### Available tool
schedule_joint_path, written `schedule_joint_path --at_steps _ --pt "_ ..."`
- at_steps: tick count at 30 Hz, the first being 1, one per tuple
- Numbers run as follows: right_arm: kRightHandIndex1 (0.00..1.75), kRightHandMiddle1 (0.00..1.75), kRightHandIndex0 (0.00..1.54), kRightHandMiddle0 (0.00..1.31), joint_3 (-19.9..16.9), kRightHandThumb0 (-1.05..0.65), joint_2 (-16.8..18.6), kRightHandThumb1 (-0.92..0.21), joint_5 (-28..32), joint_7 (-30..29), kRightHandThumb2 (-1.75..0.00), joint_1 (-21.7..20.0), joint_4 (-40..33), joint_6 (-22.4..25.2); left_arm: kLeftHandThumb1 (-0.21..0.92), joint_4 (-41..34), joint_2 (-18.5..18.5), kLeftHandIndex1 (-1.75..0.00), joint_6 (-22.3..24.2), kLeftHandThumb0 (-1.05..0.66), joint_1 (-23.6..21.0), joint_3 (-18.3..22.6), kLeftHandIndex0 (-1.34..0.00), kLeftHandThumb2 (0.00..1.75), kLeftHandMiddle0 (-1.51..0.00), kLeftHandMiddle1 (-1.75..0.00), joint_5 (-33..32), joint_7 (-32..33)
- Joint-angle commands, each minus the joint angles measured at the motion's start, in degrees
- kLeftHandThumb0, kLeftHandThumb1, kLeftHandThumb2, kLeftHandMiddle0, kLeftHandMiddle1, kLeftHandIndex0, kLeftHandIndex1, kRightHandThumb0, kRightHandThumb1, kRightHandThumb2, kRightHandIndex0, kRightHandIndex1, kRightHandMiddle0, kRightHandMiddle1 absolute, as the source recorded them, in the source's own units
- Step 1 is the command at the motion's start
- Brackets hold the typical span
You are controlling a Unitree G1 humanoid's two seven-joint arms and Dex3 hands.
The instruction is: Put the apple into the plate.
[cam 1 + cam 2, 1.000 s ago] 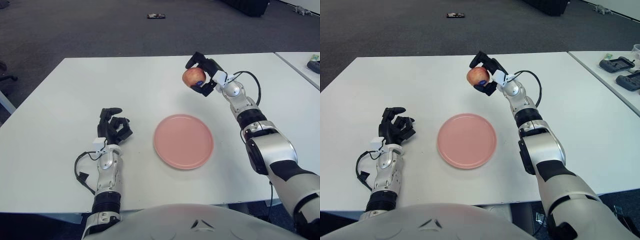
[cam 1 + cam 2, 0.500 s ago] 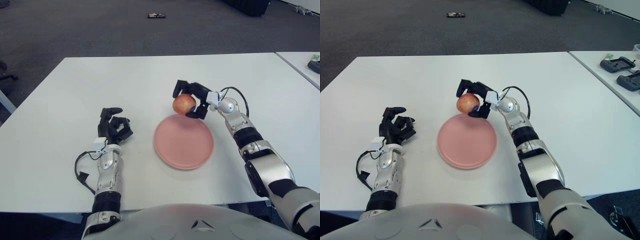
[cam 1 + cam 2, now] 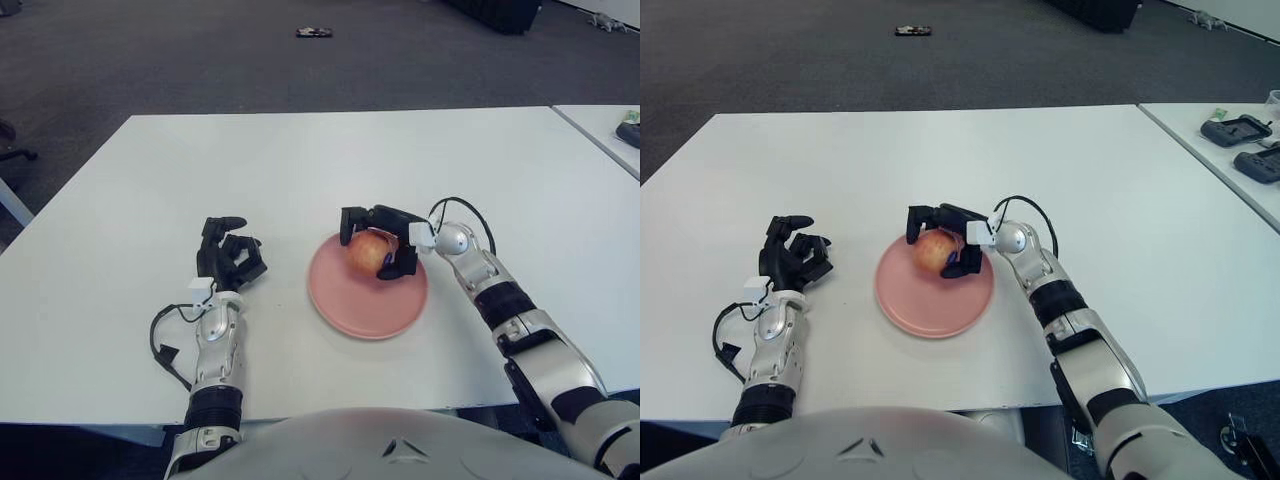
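Right hand [image 3: 383, 243] was observed over the far part of the pink plate [image 3: 345, 302], fingers [image 3: 353, 217] curled around the apple [image 3: 367, 249]. The apple was gripped from the far and near sides, with one dark finger below it at the near-right. The apple was positioned above the plate's upper half, inside the rim. Whether it touched the plate surface could not be told from either eye view; it appeared very low, possibly just resting.

Left hand [image 3: 228, 257] was seen to the left of the plate, well apart from it, fingers curled and nothing held. Idle.

The plate was sitting on the white table [image 3: 150, 180], near the front centre.

Judged stage: placement nearly complete; release not yet made.

Risks noted:
- Apple is round. If the fingers were opened while it was above the surface, it could drop, roll toward the rim and leave the plate. The plate is shallow, so little would stop it.
- The finger under the apple could drag or flick the fruit on withdrawal, with the same result.
- The apple was off-centre, toward the far edge, leaving less margin on that side.
- The plate appeared unsecured; a downward or sideways push by the hand could slide it on the smooth table.
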Motion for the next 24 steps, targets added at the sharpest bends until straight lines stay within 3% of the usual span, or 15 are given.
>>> schedule_joint_path --at_steps 1,12,19,24 --pt "1.63 1.75 0.88 0.6 0.8 0.0 -1.3 -0.02 -0.3 1.2 -1.62 0.2 -2.5 -0.3 0.35 1.8 -0.3 -1.69 1.5 -0.01 1.0 0.2 -0.41 1.28 -0.56 -1.75 -0.3 -0.1" --pt "1.62 1.75 0.88 0.6 4.1 0.0 -3.8 -0.03 -2.2 4.8 -1.61 1.2 -7.4 1.9 0.35 1.8 -0.2 -1.68 1.8 -0.01 1.0 0.0 -0.41 1.28 -0.57 -1.75 0.0 0.0" --pt "1.63 1.75 0.88 0.61 5.9 0.0 -5.0 -0.02 -5.6 2.3 -1.62 2.4 -7.9 0.0 0.34 1.6 0.0 -1.74 1.7 -0.01 1.2 -0.2 -0.38 1.3 -0.57 -1.75 0.4 0.0" --pt "1.65 1.75 0.84 0.59 7.4 0.0 -6.5 -0.05 -10.7 -3.6 -1.6 1.6 -5.6 -7.5 0.34 1.4 -0.1 -1.72 1.8 -0.01 1.2 -0.2 -0.4 1.3 -0.58 -1.75 0.1 0.0"
